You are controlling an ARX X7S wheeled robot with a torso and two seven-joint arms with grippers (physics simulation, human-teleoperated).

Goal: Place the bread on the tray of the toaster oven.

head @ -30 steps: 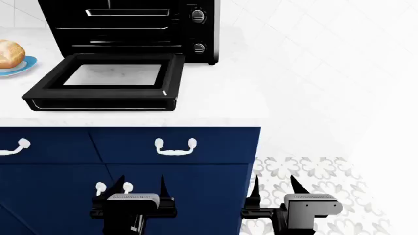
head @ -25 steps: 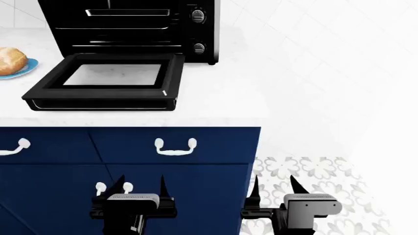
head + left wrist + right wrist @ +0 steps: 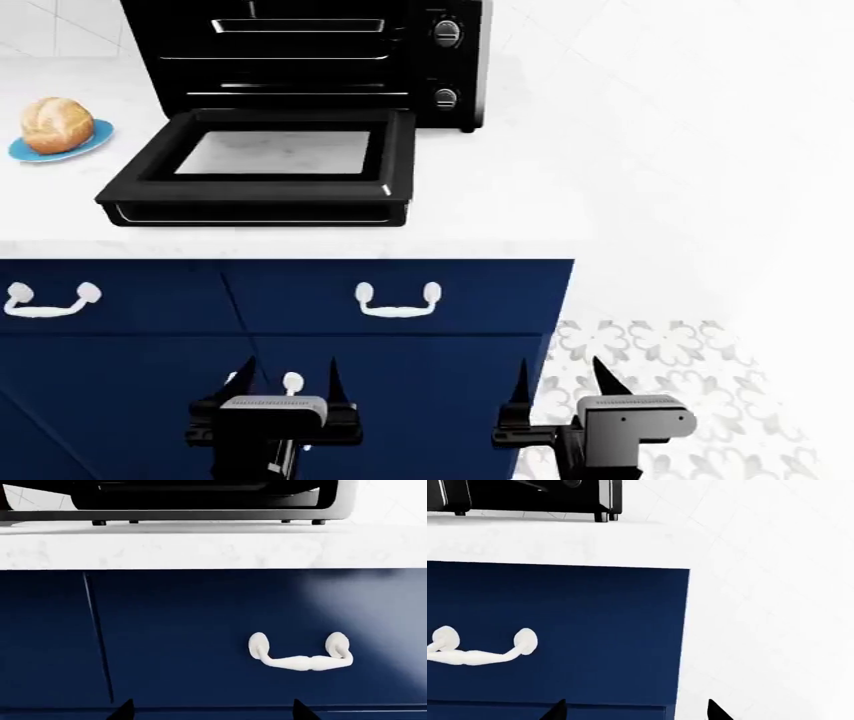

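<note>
The bread (image 3: pixel 58 124), a golden-brown rounded loaf, sits on a round blue plate (image 3: pixel 91 141) at the counter's far left. The black toaster oven (image 3: pixel 314 50) stands behind its dropped glass-windowed door (image 3: pixel 274 165). Dark racks show inside the cavity; I cannot single out the tray. My left gripper (image 3: pixel 287 378) and right gripper (image 3: pixel 566 378) are both open and empty, low in front of the blue cabinet, far below the counter. In the left wrist view (image 3: pixel 210 709) and the right wrist view (image 3: pixel 635 709) only spread fingertips show.
White marble counter (image 3: pixel 507 190) over navy cabinets with white handles (image 3: pixel 396 300), (image 3: pixel 50 298). Patterned floor tiles (image 3: pixel 667 350) lie at the right beside the cabinet end. Oven knobs (image 3: pixel 446 32) are on its right side.
The head view has shifted left, so the oven, door and bread appear further right; the bread and plate show in full. Both grippers stay where they were, open.
</note>
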